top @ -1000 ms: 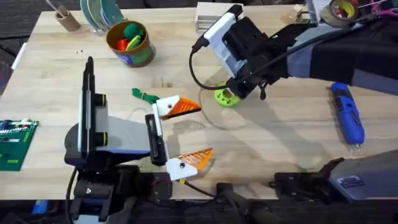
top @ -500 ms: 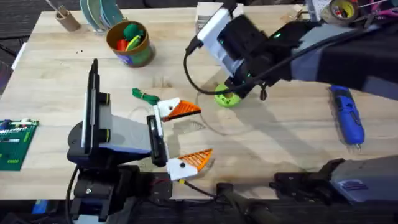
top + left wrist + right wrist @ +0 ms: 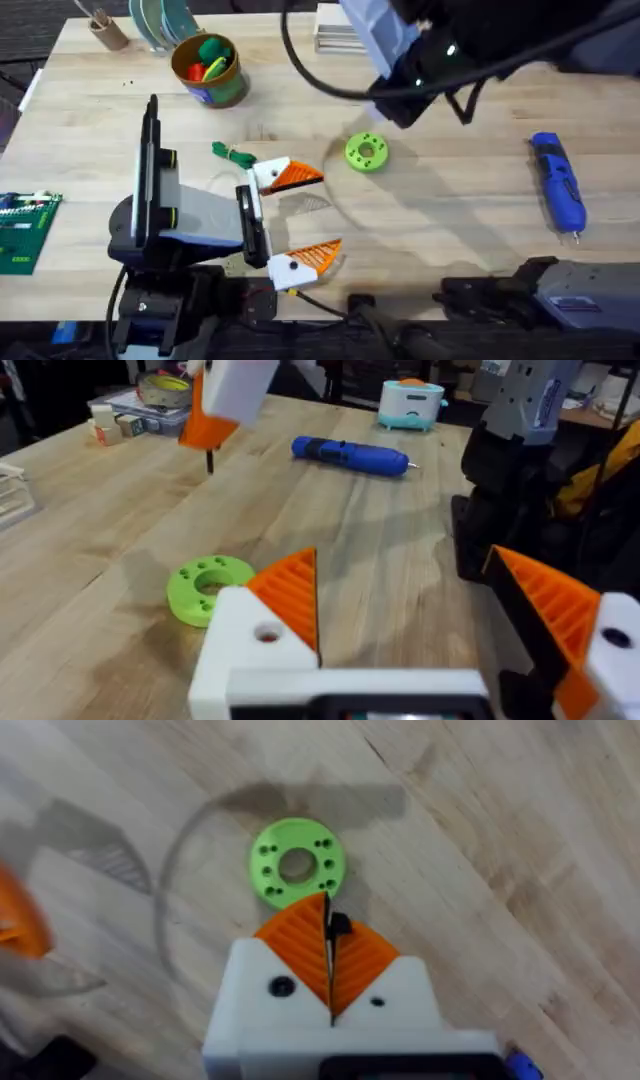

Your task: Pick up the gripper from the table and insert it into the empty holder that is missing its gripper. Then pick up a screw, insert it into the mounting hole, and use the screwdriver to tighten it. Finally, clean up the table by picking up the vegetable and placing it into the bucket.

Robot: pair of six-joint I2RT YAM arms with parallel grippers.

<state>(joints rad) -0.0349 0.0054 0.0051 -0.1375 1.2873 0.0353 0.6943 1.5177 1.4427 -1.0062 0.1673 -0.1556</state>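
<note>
— Where's the screw?
— We take the dark bit pinched in our clamped right gripper [image 3: 328,915] for the screw [image 3: 338,925], above the green disc [image 3: 296,863].
— What's left?
— Seating and tightening it, we judge. The screwdriver [image 3: 558,185] lies well right of the disc, the vegetable [image 3: 232,153] left of it, by our spread left gripper [image 3: 297,217].

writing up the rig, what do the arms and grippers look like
Both grippers have white angular finger mounts with orange ribbed wedge pads: the left gripper, the right gripper. The arms are dark, with grey and white housings, and a black cable loops from the right arm.
</note>
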